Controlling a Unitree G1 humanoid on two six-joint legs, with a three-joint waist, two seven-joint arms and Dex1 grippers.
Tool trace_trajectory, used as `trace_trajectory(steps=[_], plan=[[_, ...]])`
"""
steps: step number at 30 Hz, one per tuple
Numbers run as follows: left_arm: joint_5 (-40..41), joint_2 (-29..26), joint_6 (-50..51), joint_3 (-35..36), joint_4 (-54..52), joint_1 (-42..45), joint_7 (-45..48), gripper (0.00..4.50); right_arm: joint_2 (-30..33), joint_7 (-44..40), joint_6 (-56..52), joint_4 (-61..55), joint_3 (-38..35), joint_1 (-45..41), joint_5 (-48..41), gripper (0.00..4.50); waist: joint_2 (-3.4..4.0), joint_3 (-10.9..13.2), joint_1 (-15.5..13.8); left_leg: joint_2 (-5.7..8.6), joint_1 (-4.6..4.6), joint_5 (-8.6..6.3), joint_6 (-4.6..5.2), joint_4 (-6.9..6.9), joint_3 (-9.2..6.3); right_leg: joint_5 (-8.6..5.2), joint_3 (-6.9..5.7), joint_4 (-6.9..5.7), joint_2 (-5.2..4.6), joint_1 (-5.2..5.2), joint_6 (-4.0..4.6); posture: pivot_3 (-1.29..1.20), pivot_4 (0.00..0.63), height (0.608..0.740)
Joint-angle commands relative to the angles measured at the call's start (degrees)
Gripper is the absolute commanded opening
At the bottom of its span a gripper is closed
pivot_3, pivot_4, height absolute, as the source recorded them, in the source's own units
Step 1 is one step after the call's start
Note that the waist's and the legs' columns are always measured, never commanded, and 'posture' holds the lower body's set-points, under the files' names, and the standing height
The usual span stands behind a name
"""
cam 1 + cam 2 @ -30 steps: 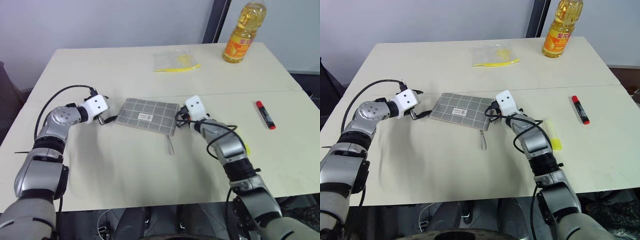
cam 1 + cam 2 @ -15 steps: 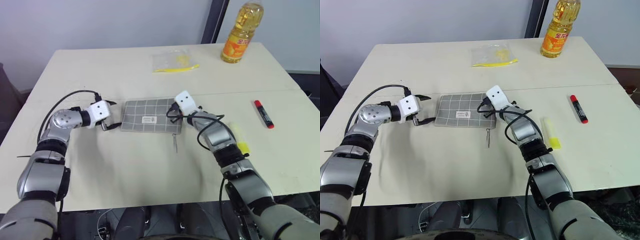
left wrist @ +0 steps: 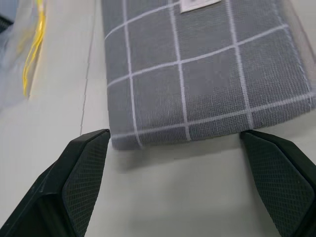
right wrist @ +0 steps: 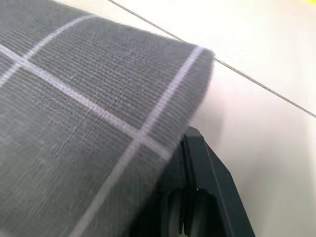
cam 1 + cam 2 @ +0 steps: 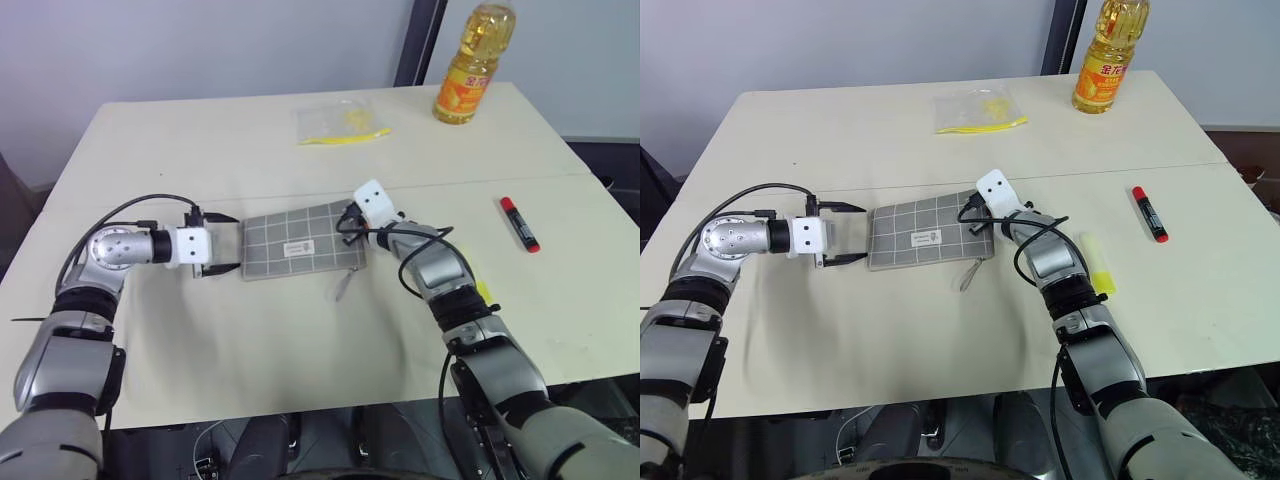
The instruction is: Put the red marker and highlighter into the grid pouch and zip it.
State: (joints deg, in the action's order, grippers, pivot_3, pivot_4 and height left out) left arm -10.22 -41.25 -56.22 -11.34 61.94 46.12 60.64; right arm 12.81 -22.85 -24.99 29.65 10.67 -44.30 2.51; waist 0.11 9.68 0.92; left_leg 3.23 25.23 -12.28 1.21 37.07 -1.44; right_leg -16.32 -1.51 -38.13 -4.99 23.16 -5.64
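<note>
The grid pouch [image 5: 300,243] lies flat near the middle of the table, its white label facing up and its zipper cord [image 5: 340,287] trailing off the near right corner. My left gripper [image 5: 228,242] is open, and its two fingers [image 3: 84,168] straddle the pouch's left end just short of the fabric [image 3: 197,74]. At the far right corner my right gripper [image 5: 348,222] is shut on the pouch's edge, with the cloth [image 4: 89,98] draped over its fingers. The red marker [image 5: 519,224] lies far right. The highlighter [image 5: 1097,265] rests just right of my right forearm.
A clear plastic bag with a yellow strip [image 5: 340,122] lies at the back of the table. An oil bottle [image 5: 465,65] stands at the far right corner. A seam [image 5: 560,177] runs across the table top.
The pouch has swung round with my right gripper, its right end now farther back. My left gripper has rolled and drawn back, so its open fingers now frame the pouch's left end.
</note>
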Motion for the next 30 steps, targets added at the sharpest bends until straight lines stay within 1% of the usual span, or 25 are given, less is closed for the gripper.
trace_trajectory(steps=[1,6,9,11,12,15,17,20,22,25,27,30], plan=[[-6.9,-2.1,-6.6,-5.3,1.6,-0.1,-0.1,4.5,-0.2,-0.1,0.3,0.2,-0.7,-1.1,0.2,0.03,0.0,0.0,0.0,0.0,0.0,0.0,0.0,0.0,0.0,0.0,0.0,0.0,0.0,0.0,0.0,0.0,0.15,0.74],[-8.3,-2.6,-13.7,-8.1,2.9,1.2,-0.5,4.5,-0.5,-0.1,0.2,0.2,-0.6,-0.8,0.3,0.03,0.03,0.0,0.1,0.0,-0.02,0.0,0.0,-0.03,0.01,0.0,0.01,-0.02,0.01,0.01,0.0,0.0,0.15,0.74],[-8.1,-2.3,-15.9,-9.3,3.3,1.5,0.1,4.5,-0.6,0.1,0.0,0.1,-0.6,-0.7,0.4,0.03,0.03,0.0,0.1,0.0,-0.02,0.0,0.0,-0.02,0.01,0.0,0.01,-0.02,0.02,-0.01,0.0,0.0,0.15,0.74],[-9.9,-2.4,-16.3,-10.3,3.6,1.8,-1.5,4.5,-0.8,0.1,0.0,0.0,-0.7,-0.7,0.4,0.03,0.03,0.0,0.1,0.0,-0.03,0.0,0.0,-0.02,0.02,0.0,0.01,-0.02,0.02,-0.01,0.0,0.0,0.15,0.74],[-11.0,-2.5,-16.5,-10.5,3.6,1.9,-2.9,4.5,-0.9,0.1,0.0,-0.1,-0.6,-0.7,0.4,0.03,0.03,0.0,0.1,0.0,-0.04,0.0,0.0,-0.02,0.01,0.0,0.0,-0.02,0.03,-0.02,0.0,0.0,0.15,0.74],[-17.2,-3.0,-15.5,-11.5,3.3,2.5,-11.6,4.5,-1.1,-0.1,0.0,-0.7,-0.4,-0.6,0.4,0.03,0.08,0.0,0.0,0.0,-0.15,0.01,0.0,-0.02,0.02,0.0,0.01,-0.03,0.06,-0.09,-0.01,0.0,0.15,0.74],[-20.5,-3.5,-15.6,-12.4,3.2,2.8,-16.3,4.5,-1.2,-0.3,-0.2,-1.2,-0.4,-0.4,0.4,0.03,0.08,0.0,-0.2,0.0,-0.34,0.01,0.0,-0.03,0.02,-0.01,0.01,-0.04,0.08,-0.31,-0.01,0.0,0.15,0.74],[-23.2,-3.6,-15.9,-13.3,3.9,2.8,-22.0,4.5,-1.5,-0.8,-0.2,-2.0,-0.3,-0.2,0.2,0.03,0.08,0.0,-0.2,-0.02,-1.05,0.0,0.0,-0.09,0.0,-0.04,0.0,-0.01,0.07,-0.77,-0.04,0.0,0.15,0.74],[-24.2,-3.3,-16.0,-13.6,4.7,2.4,-25.4,4.5,-1.7,-1.1,-0.1,-2.6,-0.2,0.1,0.1,0.03,0.09,0.0,-0.3,-0.02,-1.19,-0.01,-0.01,-0.09,-0.02,-0.04,0.0,-0.01,-0.01,-0.86,-0.03,0.0,0.15,0.74],[-23.9,-2.0,-16.8,-13.3,5.6,1.9,-28.7,4.5,-2.0,-1.7,-0.4,-3.5,0.0,0.7,0.0,0.03,0.1,0.0,-0.3,-0.02,-1.2,-0.01,-0.01,-0.09,-0.08,-0.03,0.0,-0.03,-0.05,-0.85,-0.01,0.0,0.15,0.74],[-23.0,-1.1,-17.0,-13.3,6.4,1.4,-29.1,4.5,-2.1,-2.2,-0.7,-4.3,0.3,1.3,0.1,0.03,0.12,-0.1,-0.5,-0.03,-1.2,0.0,-0.02,-0.09,-0.1,-0.02,0.0,-0.04,-0.07,-0.85,-0.01,0.0,0.15,0.74],[-20.4,0.4,-17.2,-13.1,7.1,0.8,-27.2,4.5,-1.9,-2.5,-1.2,-5.3,0.4,2.2,0.3,0.03,0.16,-0.1,-0.6,-0.02,-1.2,0.0,-0.02,-0.07,-0.09,-0.02,0.0,-0.03,-0.11,-0.87,-0.01,0.0,0.15,0.74]])
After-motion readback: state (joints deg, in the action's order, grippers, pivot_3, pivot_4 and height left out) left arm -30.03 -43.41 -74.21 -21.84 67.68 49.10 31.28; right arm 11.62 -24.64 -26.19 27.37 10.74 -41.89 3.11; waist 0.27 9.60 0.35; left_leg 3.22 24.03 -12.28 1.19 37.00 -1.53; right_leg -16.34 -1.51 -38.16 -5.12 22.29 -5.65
